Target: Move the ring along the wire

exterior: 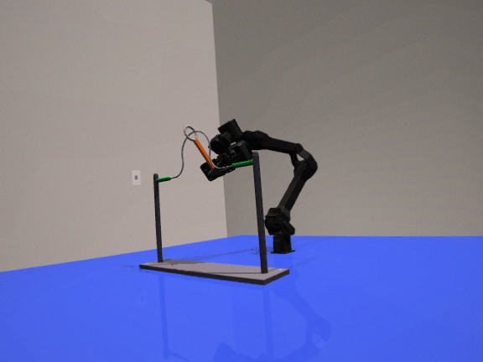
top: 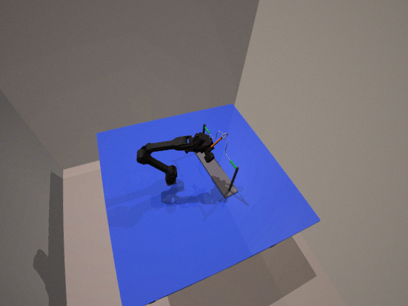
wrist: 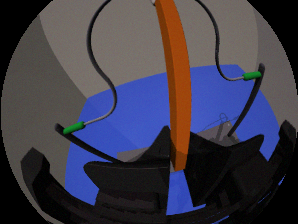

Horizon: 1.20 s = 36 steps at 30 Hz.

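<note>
My gripper is shut on the lower end of the orange handle. The handle slants up to the ring, which sits around the top of the arch of the thin grey wire. I cannot tell if ring and wire touch. Green wire ends sit by the two dark posts.
The posts stand on a grey base plate on the blue table. The arm's base stands beside the plate. Walls close in behind the table.
</note>
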Tool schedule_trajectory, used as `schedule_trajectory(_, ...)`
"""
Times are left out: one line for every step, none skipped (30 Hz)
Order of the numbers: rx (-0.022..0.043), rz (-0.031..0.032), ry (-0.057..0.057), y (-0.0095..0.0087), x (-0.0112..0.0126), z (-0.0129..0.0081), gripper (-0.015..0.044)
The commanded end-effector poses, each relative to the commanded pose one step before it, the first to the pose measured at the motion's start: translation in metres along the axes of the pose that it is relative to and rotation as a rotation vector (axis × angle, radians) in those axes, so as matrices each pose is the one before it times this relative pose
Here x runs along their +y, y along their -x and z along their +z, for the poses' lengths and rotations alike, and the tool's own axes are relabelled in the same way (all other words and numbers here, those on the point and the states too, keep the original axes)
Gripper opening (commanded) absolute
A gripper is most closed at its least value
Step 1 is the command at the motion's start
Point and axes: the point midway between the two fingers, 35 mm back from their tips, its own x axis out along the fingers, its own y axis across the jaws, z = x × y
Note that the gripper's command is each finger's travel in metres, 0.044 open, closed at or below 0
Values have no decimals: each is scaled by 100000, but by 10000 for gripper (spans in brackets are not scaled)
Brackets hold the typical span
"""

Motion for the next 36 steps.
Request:
schedule_trajectory(-1229,-4776,7574,32,-466,-57,-150)
schedule_trajectory(-183,-924,1482,-10,-93,0,-150)
schedule_trajectory(-184,-920,1482,-10,-93,2,-150)
schedule_trajectory(-185,-916,1480,-12,-93,-2,-150)
schedule_trajectory(-186,-914,1482,-12,-93,-2,-150)
schedule_trajectory(-187,-911,1482,-11,-93,-1,-150)
schedule_trajectory(-188,-909,1482,-11,-93,0,-150)
schedule_trajectory(-188,-906,1482,-10,-93,1,-150)
schedule_trajectory(-189,-902,1481,-12,-93,-2,-150)
schedule_trajectory(-190,-901,1483,-12,-93,-2,-150)
schedule_trajectory(-191,-898,1483,-12,-93,-1,-150)
schedule_trajectory(-191,-896,1483,-11,-93,0,-150)
schedule_trajectory(-192,-894,1483,-10,-94,1,-150)
schedule_trajectory(-193,-891,1482,-12,-93,-2,-150)
schedule_trajectory(-193,-890,1484,-12,-93,-2,-150)
schedule_trajectory(-194,-888,1484,-12,-93,-1,-150)
schedule_trajectory(-194,-886,1484,-11,-94,0,-150)
schedule_trajectory(-194,-884,1484,-11,-94,1,-150)
schedule_trajectory(-195,-882,1483,-12,-93,-2,-150)
schedule_trajectory(-195,-881,1485,-12,-93,-2,-150)
schedule_trajectory(-196,-879,1485,-12,-94,-1,-150)
schedule_trajectory(-196,-878,1485,-11,-94,0,-150)
schedule_trajectory(-196,-876,1485,-11,-94,1,-150)
schedule_trajectory(-196,-874,1484,-13,-94,-2,-150)
schedule_trajectory(-197,-874,1486,-13,-94,-2,-150)
schedule_trajectory(-197,-872,1486,-12,-94,-1,-150)
schedule_trajectory(-197,-871,1486,-11,-94,0,-150)
schedule_trajectory(-197,-870,1486,-11,-94,1,-150)
schedule_trajectory(-197,-868,1485,-13,-94,-2,-150)
schedule_trajectory(-198,-868,1487,-13,-94,-2,-150)
schedule_trajectory(-198,-867,1487,-12,-94,-1,-150)
schedule_trajectory(-198,-866,1487,-11,-94,0,-150)
schedule_trajectory(-198,-865,1486,-11,-94,1,-150)
schedule_trajectory(-198,-864,1486,-13,-94,-2,-150)
schedule_trajectory(-198,-864,1488,-13,-94,-2,-150)
schedule_trajectory(-198,-863,1488,-12,-94,-1,-150)
